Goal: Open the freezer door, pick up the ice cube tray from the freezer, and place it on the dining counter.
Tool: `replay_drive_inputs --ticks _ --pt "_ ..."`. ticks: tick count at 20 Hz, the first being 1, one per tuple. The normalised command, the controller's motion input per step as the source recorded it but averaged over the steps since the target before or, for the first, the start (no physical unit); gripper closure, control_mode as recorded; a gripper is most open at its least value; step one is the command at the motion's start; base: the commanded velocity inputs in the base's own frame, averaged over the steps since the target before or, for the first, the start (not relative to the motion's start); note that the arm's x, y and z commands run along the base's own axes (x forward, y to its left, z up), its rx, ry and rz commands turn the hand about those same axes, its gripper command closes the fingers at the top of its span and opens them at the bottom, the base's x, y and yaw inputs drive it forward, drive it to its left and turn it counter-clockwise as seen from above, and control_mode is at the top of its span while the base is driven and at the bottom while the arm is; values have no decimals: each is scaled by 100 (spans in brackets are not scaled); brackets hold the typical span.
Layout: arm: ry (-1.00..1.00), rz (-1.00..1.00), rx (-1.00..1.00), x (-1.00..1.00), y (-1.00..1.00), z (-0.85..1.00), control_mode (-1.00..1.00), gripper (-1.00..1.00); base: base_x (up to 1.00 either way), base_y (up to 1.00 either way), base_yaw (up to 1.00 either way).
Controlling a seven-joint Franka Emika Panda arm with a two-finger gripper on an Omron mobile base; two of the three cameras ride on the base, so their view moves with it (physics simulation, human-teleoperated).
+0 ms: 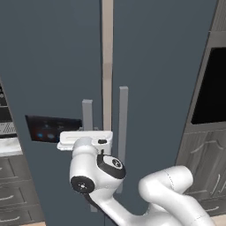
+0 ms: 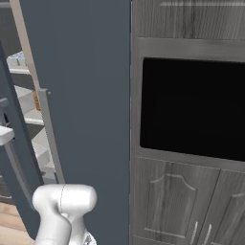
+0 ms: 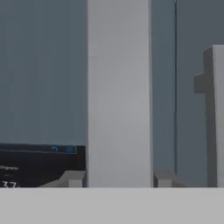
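While the freezer door (image 1: 57, 88), left half of the left base frame, is barely ajar, keep pulling its handle (image 3: 119, 92) steadily outward. The gripper (image 1: 84, 140) is clamped on the handle.

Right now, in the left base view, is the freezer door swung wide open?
No, the freezer door stands only slightly ajar, a narrow pale gap separating it from the matching door.
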Motion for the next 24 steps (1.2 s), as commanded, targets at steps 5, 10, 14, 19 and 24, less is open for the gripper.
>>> replay_drive_inputs --ticks 5,10,14,19,24 --pt "5 0 0 -31 28 0 -100 100 0 0 0" --pt "3 0 0 -28 29 0 -100 100 0 0 0" --pt "4 0 -1 -26 30 0 -100 100 0 0 0" --pt "4 0 -2 -26 33 0 -100 100 0 0 0" --pt "3 0 -3 -33 37 0 -100 100 0 0 0"
